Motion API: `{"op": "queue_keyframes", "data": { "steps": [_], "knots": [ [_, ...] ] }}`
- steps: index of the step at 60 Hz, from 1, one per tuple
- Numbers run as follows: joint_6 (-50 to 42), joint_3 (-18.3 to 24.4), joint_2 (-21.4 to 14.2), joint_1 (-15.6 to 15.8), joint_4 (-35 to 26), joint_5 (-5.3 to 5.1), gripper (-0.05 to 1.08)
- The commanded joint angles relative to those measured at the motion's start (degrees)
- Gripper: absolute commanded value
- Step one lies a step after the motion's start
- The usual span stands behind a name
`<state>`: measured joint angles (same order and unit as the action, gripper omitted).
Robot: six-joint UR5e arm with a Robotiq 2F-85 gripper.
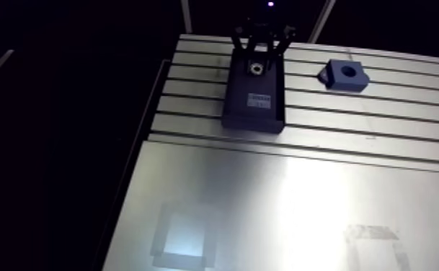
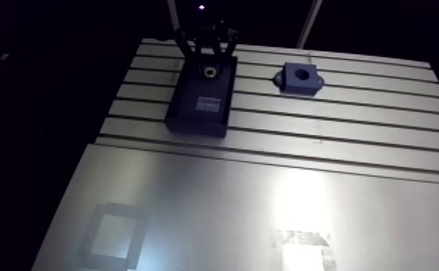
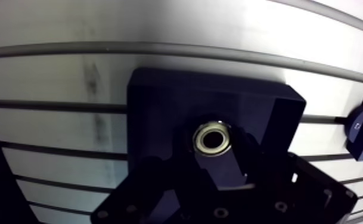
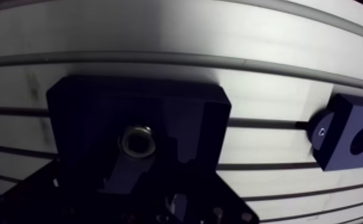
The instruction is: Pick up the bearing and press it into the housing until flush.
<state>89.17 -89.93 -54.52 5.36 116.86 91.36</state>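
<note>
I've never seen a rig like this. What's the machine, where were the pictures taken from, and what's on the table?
This is one robot arm at a grooved metal table. Two pictures come from a camera on the arm, looking down over the table; two come from a camera at the wrist, looking past the end effector, its grasping part. On the table sits a dark tray with a small metal ring on it, right below the end effector. Apart from the tray lies a blue block with a round hole, where the ring should be pressed in. It is too dark to tell whether the ring is gripped yet.
</note>
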Motion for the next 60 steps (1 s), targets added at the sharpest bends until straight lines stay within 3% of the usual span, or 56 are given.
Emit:
{"op": "queue_keyframes", "data": {
  "steps": [1, 37, 54, 60],
  "knots": [
    [0.0, -0.02, -0.01, 0.0, 0.0, 0.0, 0.55],
    [0.09, 0.77, -1.47, 0.18, -0.16, 0.0, 0.61],
    [1.97, 0.68, -4.91, -0.24, -2.22, 0.54, 0.71],
    [4.43, 0.84, -7.39, -2.4, -3.62, 0.53, 0.75]
  ]
}}
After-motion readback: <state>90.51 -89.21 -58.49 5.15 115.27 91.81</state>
